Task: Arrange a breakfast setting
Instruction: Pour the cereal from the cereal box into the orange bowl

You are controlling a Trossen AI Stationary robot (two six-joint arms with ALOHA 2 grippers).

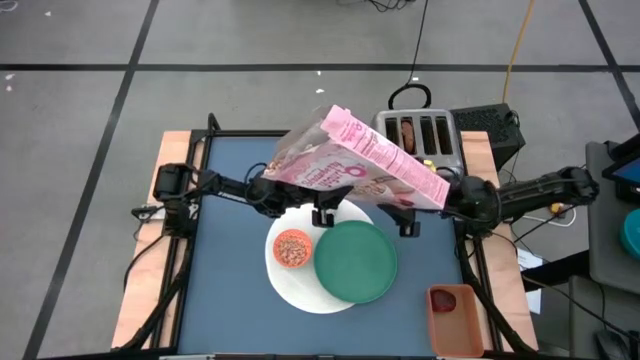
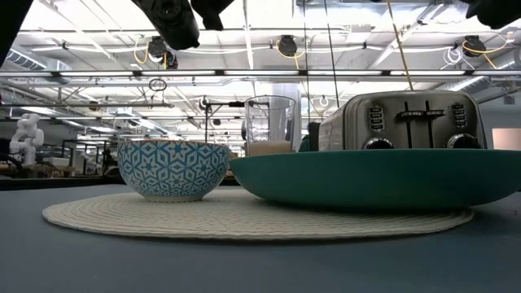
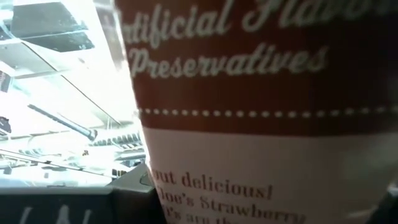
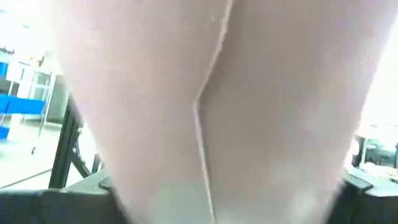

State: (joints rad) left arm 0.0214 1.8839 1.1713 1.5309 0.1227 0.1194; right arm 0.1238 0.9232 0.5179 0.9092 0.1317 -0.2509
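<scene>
Between both grippers, left (image 1: 262,190) and right (image 1: 452,192), clamped on it, the pink cereal box (image 1: 360,160) hangs tilted lengthwise above the bowl (image 1: 292,248).

The pink cereal box (image 3: 261,112) carries white lettering on a brown band reading "Artificial Flavo…" and "Preservatives". Below, on its pale panel, brown script reads "…ut delicious!" and "…oe's Strawberry". The box's print in the high view (image 1: 365,160) cannot be read.

A white placemat (image 1: 290,285) lies flat on the counter, carrying a cereal-filled bowl (image 1: 292,248) beside a green plate (image 1: 356,261); a glass (image 2: 269,124) stands behind.
</scene>
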